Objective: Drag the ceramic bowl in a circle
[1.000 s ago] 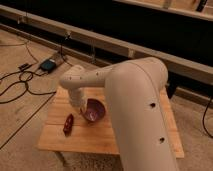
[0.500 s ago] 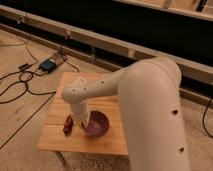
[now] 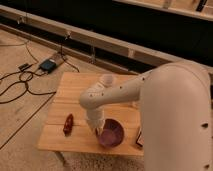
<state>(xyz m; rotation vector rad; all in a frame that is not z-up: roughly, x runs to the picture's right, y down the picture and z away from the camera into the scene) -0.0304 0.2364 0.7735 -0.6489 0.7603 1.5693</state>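
Standing on a floor [image 3: 22, 120] with cables [image 3: 19, 84], the wooden tabletop [image 3: 67, 100] carried the ceramic bowl [image 3: 113, 135]. The gripper [image 3: 98, 131] was at its left rim, and how wide it stood was hidden.

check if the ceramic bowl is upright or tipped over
Upright: the ceramic bowl is held by its rim in the gripper, its open mouth facing up. The hand is down at its rim.

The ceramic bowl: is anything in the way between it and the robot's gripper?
Nothing visible. The gripper is at the left rim of the ceramic bowl. A small red object lies apart to its left; a clear glass stands farther back.
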